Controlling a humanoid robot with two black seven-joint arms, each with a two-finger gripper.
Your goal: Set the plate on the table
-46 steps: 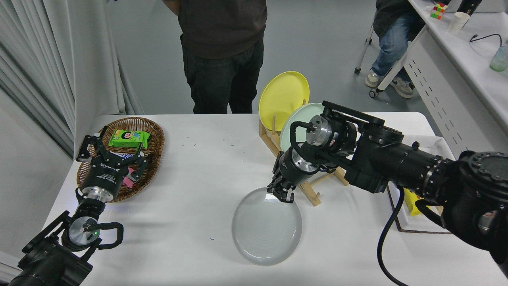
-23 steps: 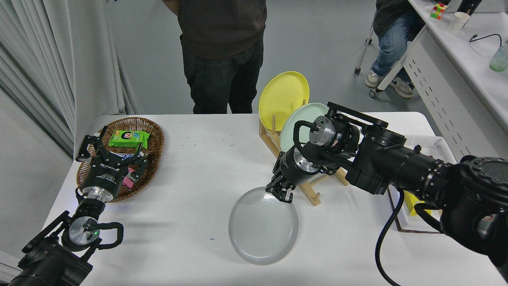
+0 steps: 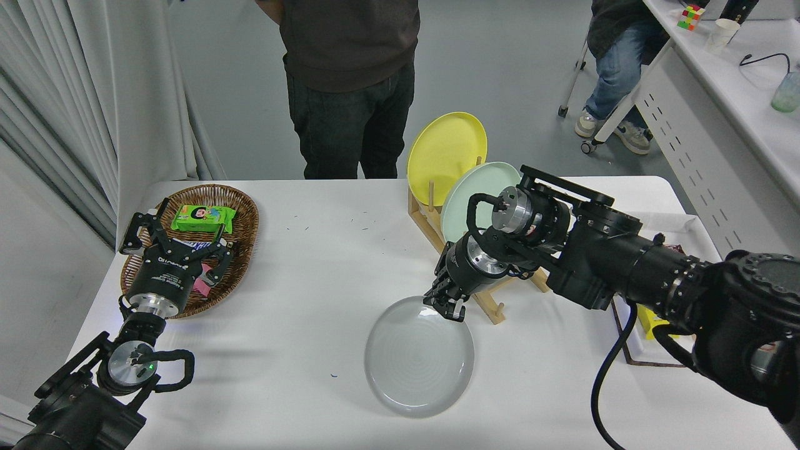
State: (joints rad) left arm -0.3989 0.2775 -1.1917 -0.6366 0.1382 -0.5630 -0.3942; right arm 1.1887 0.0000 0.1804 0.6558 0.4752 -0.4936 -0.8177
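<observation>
The pale grey plate [image 3: 417, 359] lies nearly flat, low over or on the white table [image 3: 300, 312], in front of the wooden rack. My right gripper [image 3: 445, 307] comes in from the right and is shut on the plate's far rim. I cannot tell whether the plate's near edge touches the table. My left gripper [image 3: 169, 240] is parked at the lower left over the wicker basket, its fingers spread open and empty.
A wooden plate rack [image 3: 484, 297] behind the gripper holds a yellow plate [image 3: 445, 150] and a mint-green plate [image 3: 472, 194]. A wicker basket [image 3: 240, 212] with snack packs stands at the left. A person [image 3: 350, 81] stands at the far edge. A tray [image 3: 644, 350] lies at the right.
The right gripper and the plate shifted slightly left, then back right, staying low by the rack. The grip on the rim holds. The left arm has not moved.
</observation>
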